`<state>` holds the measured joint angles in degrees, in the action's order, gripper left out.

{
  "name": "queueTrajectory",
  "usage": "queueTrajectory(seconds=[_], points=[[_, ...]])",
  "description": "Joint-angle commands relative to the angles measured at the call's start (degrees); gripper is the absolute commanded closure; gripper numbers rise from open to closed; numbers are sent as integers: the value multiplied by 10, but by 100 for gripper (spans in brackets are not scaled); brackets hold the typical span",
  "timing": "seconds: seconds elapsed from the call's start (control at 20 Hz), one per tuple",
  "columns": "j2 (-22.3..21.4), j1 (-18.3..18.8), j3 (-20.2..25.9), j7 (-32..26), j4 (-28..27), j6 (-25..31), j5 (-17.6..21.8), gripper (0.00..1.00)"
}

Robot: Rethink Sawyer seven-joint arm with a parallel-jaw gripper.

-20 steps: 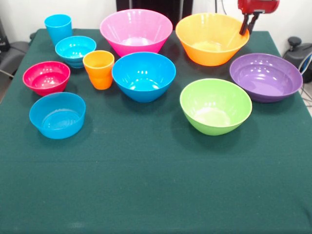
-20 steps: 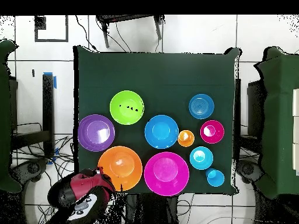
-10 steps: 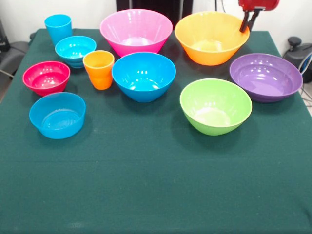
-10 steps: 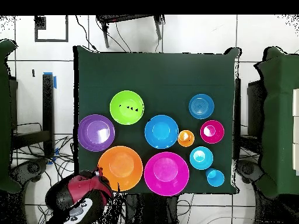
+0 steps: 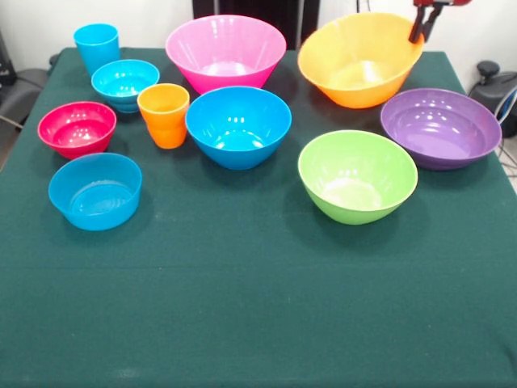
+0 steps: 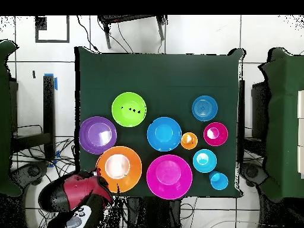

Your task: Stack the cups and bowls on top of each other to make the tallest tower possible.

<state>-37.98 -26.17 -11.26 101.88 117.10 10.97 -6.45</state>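
Note:
My gripper (image 5: 420,31) (image 6: 101,177) is shut on the rim of the big orange bowl (image 5: 355,65) (image 6: 119,167), which hangs tilted with its gripped side raised off the cloth. The pink bowl (image 5: 226,52) stands beside it. The purple bowl (image 5: 440,125), green bowl (image 5: 357,174) and large blue bowl (image 5: 238,125) sit apart on the table. An orange cup (image 5: 164,115) stands upright next to the blue bowl. A light blue cup (image 5: 97,46) is at the far corner. Close to it are a red bowl (image 5: 77,128) and two small light blue bowls (image 5: 124,83) (image 5: 95,190).
A dark green cloth (image 5: 258,307) covers the table; all the dishes sit on its half nearer the robot. Chairs and cables lie around the table edges in the overhead view.
The gripper has risen with the orange bowl's rim in it. The bowl now tilts and has shifted slightly toward the purple bowl. Nothing else has moved.

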Motion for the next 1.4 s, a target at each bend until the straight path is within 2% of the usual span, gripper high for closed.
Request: queueTrajectory(seconds=[0.05,0.4,0.7,1.0,1.25,1.3,1.4], points=[[-32,25,37,89,-70,26,-22,100],[-50,28,17,53,-91,27,18,100],[-80,-19,-63,34,-140,103,46,100],[-71,-42,-113,4,-194,180,87,100],[-68,-48,-130,-11,-220,227,117,100],[-74,-48,-135,-26,-231,249,134,100],[-84,-38,-126,-24,-231,245,140,100]])
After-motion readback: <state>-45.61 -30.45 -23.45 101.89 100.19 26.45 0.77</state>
